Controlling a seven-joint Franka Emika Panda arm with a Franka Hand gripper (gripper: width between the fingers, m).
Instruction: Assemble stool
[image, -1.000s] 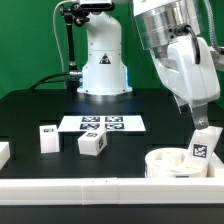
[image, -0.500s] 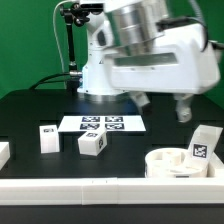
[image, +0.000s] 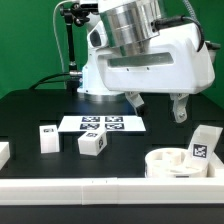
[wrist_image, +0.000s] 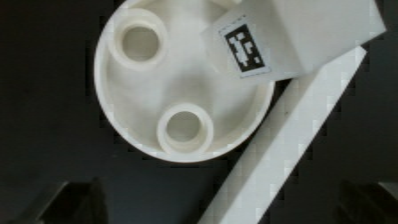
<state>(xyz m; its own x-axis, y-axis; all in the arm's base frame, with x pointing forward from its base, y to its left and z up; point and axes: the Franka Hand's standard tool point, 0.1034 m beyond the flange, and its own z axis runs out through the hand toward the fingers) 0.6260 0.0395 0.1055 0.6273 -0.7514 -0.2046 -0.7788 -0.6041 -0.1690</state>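
The stool's round white seat (image: 172, 163) lies at the front on the exterior view's right, holes facing up. One tagged leg (image: 203, 143) stands in it, a little tilted. Two more legs (image: 47, 137) (image: 92, 143) lie loose on the black table. My gripper (image: 158, 105) hangs open and empty above the table, behind and above the seat. In the wrist view the seat (wrist_image: 169, 75) shows two round holes, with the leg (wrist_image: 276, 45) at its edge. The gripper (wrist_image: 214, 205) has dark fingertips (wrist_image: 71, 200) wide apart, with nothing between them.
The marker board (image: 103, 124) lies flat behind the loose legs. A long white rail (image: 90, 188) runs along the table's front edge, also seen as a rail (wrist_image: 294, 140) beside the seat. The robot base (image: 103, 75) stands at the back.
The gripper has left the leg standing in the seat and moved toward the exterior view's left, turning as it went. In the last half second it barely moved.
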